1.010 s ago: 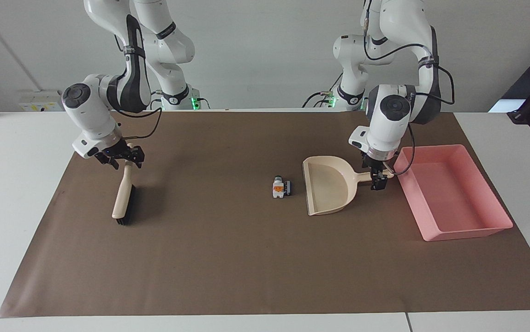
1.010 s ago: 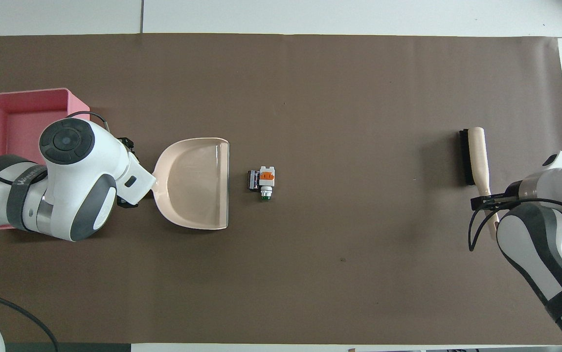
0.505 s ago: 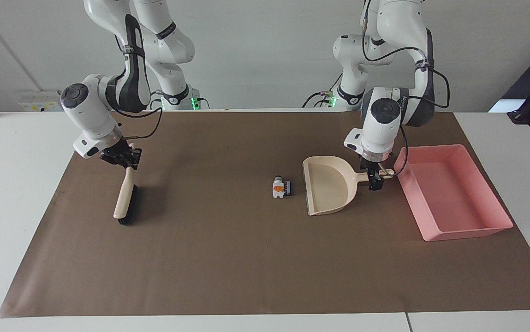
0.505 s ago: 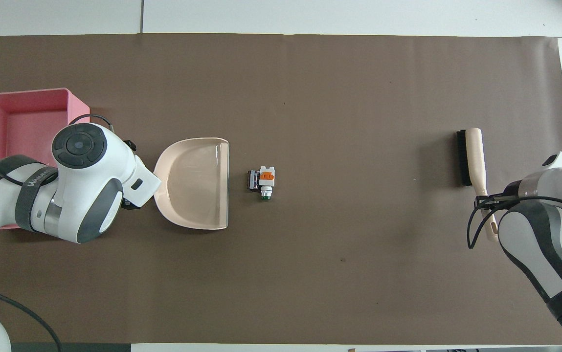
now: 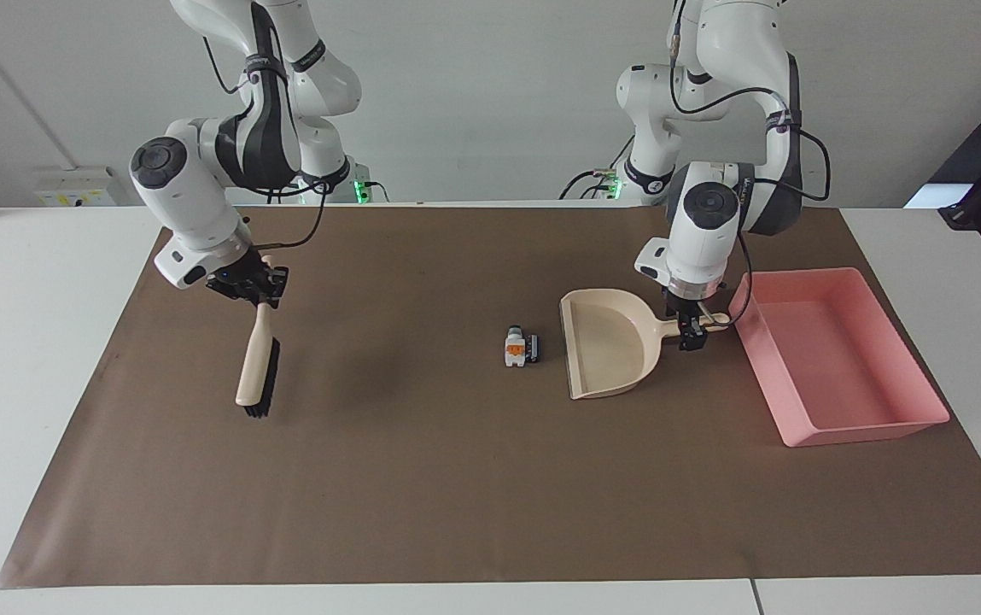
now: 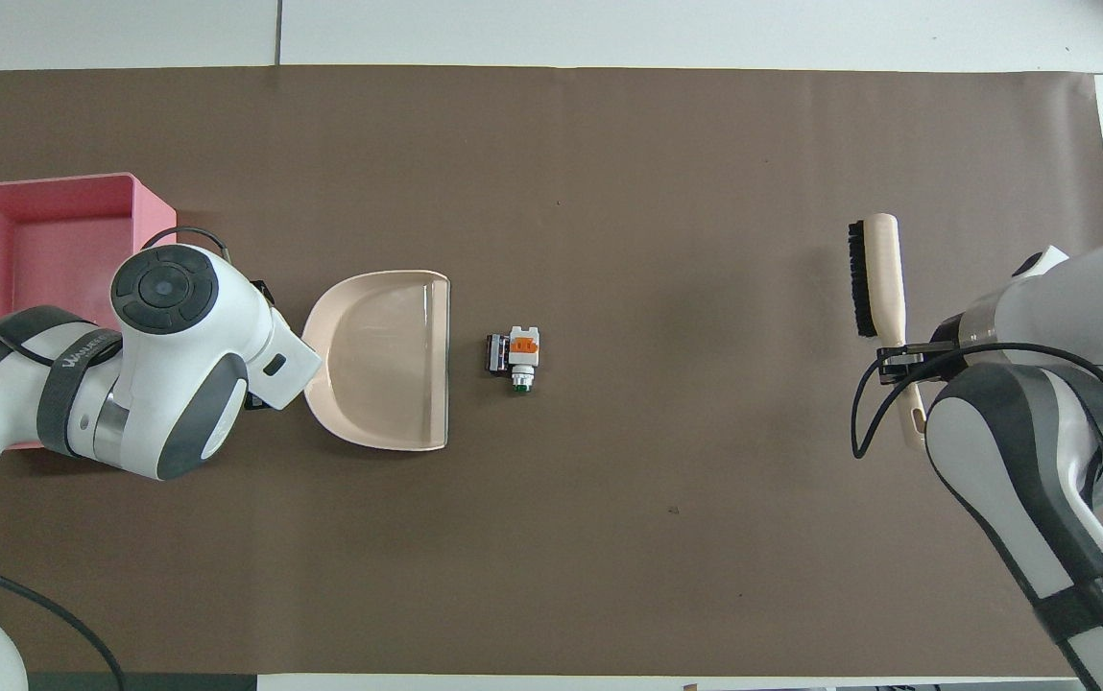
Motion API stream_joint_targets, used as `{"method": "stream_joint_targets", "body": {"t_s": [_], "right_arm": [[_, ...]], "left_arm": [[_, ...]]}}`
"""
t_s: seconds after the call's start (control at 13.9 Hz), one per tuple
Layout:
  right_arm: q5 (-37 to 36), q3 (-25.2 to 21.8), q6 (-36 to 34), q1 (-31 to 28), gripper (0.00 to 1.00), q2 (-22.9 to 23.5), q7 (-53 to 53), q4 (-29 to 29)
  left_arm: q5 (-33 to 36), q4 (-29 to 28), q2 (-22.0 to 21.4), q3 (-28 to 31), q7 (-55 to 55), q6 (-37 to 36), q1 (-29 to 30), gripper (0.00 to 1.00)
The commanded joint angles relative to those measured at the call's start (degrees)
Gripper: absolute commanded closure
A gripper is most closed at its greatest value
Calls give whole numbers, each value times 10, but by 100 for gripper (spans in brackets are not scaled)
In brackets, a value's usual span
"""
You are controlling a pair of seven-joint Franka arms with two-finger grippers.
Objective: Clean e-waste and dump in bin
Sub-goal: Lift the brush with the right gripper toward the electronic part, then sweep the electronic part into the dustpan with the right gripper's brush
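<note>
One tool is gripped: right gripper (image 5: 253, 291) clamps the beige black-bristled brush (image 5: 256, 371), left gripper (image 5: 695, 329) is closing on the beige plastic dustpan (image 5: 608, 342). Sweep the small white-orange and black e-waste (image 5: 521, 346), just beside the pan's mouth, inward; keep the pan's lip flat. The shallow pink plastic bin (image 5: 832, 359) sits beside the pan's handle.

Brown mat (image 5: 422, 478) covers the white table (image 5: 29, 282)

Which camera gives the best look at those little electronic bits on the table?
The overhead view: the e-waste lies unobstructed beside the dustpan, its black, white, orange and green parts distinct. The facing view shows the same e-waste smaller, its parts harder to tell apart.
</note>
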Motion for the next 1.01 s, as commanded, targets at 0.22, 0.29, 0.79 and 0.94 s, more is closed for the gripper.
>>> {"method": "stream_joint_targets", "body": {"t_s": [0.22,0.29,0.79,0.94], "right_arm": [[-33,1,-2,178,100,6,177,14],[-52,1,-3,219,100,28,215,32],[-52,7,-13,360,100,182,400,173],[-55,7,-6,372,100,195,408,173]], "left_arm": [[14,-4,-6,6,-6,8,-15,93],[14,5,-6,6,-5,7,-14,100],[100,66,7,6,-13,-94,-49,100],[116,66,15,6,-16,-95,-65,100]]}}
